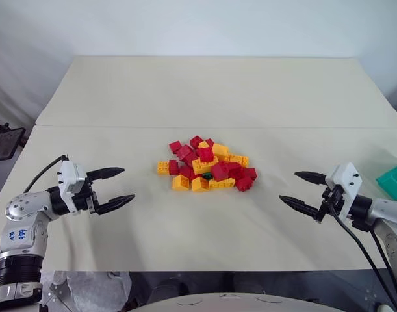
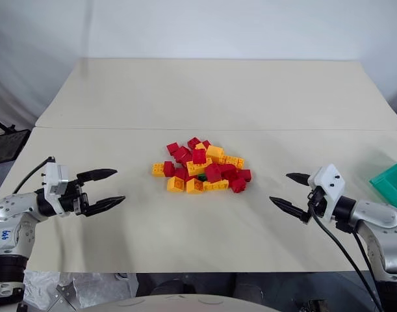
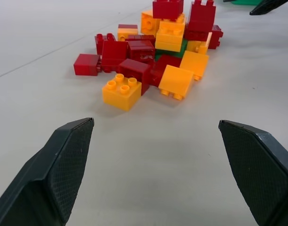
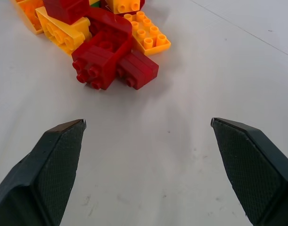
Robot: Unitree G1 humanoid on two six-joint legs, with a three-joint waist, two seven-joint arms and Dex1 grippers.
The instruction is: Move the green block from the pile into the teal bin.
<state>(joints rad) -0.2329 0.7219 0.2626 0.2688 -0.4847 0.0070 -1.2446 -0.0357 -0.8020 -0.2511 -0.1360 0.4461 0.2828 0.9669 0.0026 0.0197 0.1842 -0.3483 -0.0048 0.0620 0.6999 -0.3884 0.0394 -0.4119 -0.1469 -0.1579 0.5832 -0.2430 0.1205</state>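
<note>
Here one green block (image 1: 207, 175) hides among the pile (image 1: 206, 165), beside one teal bin (image 1: 396, 180).

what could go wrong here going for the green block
1. The green block is mostly buried under red and yellow-orange bricks in the pile, so closing on it could catch a neighbour instead.
2. Digging in may scatter loose bricks over the table.
3. The teal bin sits at the table's far right edge, so the right gripper, open, looks better placed.
</note>
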